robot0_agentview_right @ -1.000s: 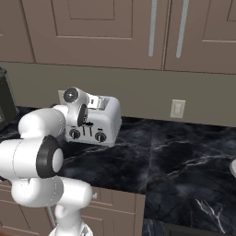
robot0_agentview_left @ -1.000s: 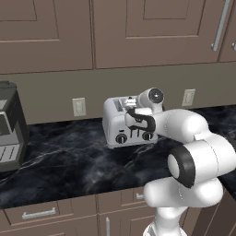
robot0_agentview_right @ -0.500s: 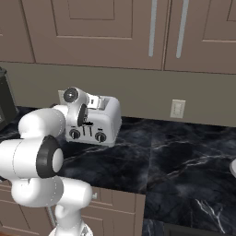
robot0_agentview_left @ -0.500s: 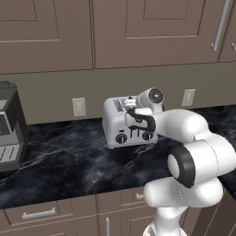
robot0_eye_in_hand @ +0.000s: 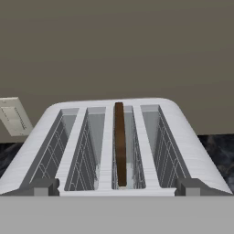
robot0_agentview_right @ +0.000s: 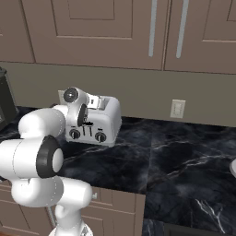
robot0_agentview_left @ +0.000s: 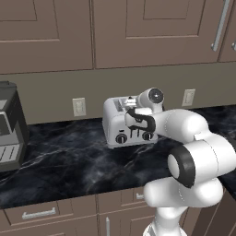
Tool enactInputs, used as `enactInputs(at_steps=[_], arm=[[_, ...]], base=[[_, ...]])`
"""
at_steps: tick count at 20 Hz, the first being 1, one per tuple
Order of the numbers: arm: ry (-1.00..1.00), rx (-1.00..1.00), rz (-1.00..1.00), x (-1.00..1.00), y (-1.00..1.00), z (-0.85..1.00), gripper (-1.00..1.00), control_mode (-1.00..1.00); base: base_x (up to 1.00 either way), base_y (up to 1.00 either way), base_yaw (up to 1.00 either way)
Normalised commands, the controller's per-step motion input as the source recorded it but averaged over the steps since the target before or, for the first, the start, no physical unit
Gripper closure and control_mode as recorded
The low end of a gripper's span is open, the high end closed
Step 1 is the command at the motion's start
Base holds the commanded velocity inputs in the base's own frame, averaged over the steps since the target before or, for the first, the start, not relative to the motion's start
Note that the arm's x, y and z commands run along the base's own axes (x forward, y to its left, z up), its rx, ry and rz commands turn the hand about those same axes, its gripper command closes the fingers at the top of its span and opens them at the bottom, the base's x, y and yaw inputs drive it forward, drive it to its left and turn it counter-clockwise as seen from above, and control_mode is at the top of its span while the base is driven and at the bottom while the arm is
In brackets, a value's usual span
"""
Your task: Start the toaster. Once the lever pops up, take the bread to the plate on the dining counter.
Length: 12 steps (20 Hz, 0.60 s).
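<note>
The silver-grey toaster (robot0_agentview_left: pixel 116 120) (robot0_agentview_right: pixel 108 120) stands on the black marble worktop against the wall. In the hand view I look down on the toaster's (robot0_eye_in_hand: pixel 183 132) four slots. The bread (robot0_eye_in_hand: pixel 119 141), a thin dark brown slice, stands on edge in the third slot from the left. My gripper (robot0_agentview_left: pixel 138 130) (robot0_agentview_right: pixel 86 125) (robot0_eye_in_hand: pixel 116 186) hangs over the toaster's top, open with nothing between its fingertips (robot0_eye_in_hand: pixel 43 186). The plate and the dining counter are out of view.
A larger dark grey appliance (robot0_agentview_left: pixel 9 124) (robot0_agentview_right: pixel 3 99) sits at the worktop's left end. Wall outlets (robot0_agentview_left: pixel 79 107) (robot0_agentview_left: pixel 188 97) (robot0_agentview_right: pixel 177 109) flank the toaster. Brown cabinets hang overhead. A pale rounded sliver (robot0_agentview_right: pixel 233 167) shows at the right edge; I cannot tell what it is.
</note>
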Motion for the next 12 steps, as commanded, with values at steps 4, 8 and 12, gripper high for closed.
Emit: enactInputs(at_steps=[4, 8, 12], arm=[[0.00, 0.00, 0.00, 0.00, 0.00, 0.00, -1.00, -1.00], [0.00, 0.00, 0.00, 0.00, 0.00, 0.00, -1.00, -1.00], [0.00, 0.00, 0.00, 0.00, 0.00, 0.00, -1.00, -1.00]], base=[[0.00, 0.00, 0.00], [0.00, 0.00, 0.00], [0.00, 0.00, 0.00]])
